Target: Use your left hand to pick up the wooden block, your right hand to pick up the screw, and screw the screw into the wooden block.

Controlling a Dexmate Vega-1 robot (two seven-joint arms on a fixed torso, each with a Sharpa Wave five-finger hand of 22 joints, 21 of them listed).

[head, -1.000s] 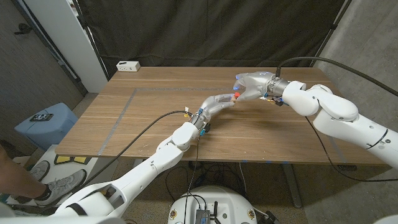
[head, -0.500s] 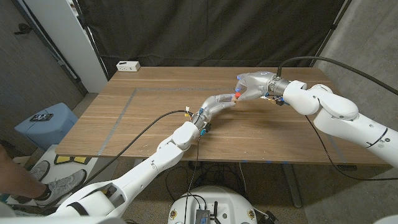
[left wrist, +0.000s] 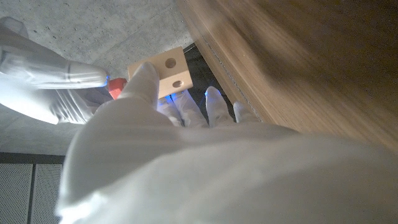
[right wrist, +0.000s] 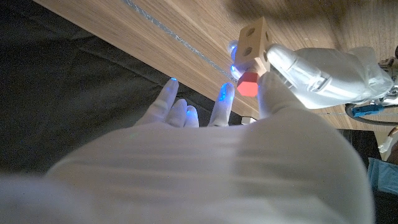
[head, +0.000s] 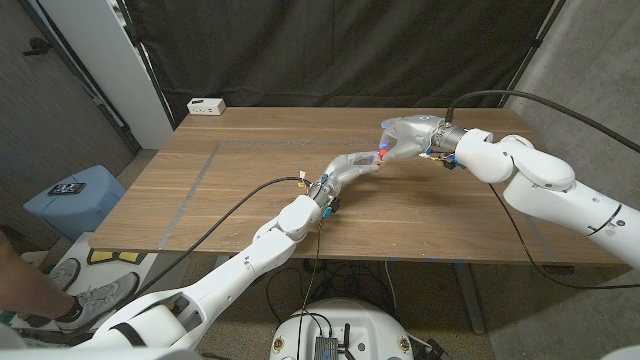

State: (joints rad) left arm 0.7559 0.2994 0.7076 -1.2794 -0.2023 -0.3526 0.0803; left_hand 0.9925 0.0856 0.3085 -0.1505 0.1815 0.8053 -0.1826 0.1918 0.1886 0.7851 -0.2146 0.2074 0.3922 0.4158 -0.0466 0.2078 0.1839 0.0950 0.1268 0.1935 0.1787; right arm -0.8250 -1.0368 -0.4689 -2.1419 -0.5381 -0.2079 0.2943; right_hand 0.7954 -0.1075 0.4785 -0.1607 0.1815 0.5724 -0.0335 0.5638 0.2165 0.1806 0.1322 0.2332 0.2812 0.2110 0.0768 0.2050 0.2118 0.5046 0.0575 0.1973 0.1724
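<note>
1. Two arms meeting above the far middle of the wooden table (head: 250, 190) — left arm stretched long from the near left corner, right arm bent in from the right edge.
2. Left hand (head: 358, 165) raised off the tabletop, thumb and fingers pinching the wooden block (left wrist: 165, 73); other fingertips (left wrist: 213, 99) spread past it. Pale cube, two round holes showing on its faces.
3. Right hand (head: 402, 134) just beyond, touching the left at the block. Thumb and a finger closed on the screw (right wrist: 247, 83) — red hexagonal head pressed against the block's side (right wrist: 254, 40); remaining fingers (right wrist: 165, 99) fanned out and apart.
4. No containers on the table; white box (head: 206, 105) at the far left corner, well apart from both hands.
5. Nearly unchanged against the picture of a second ago: same grips, same meeting point, red head at the same spot between the hands.
</note>
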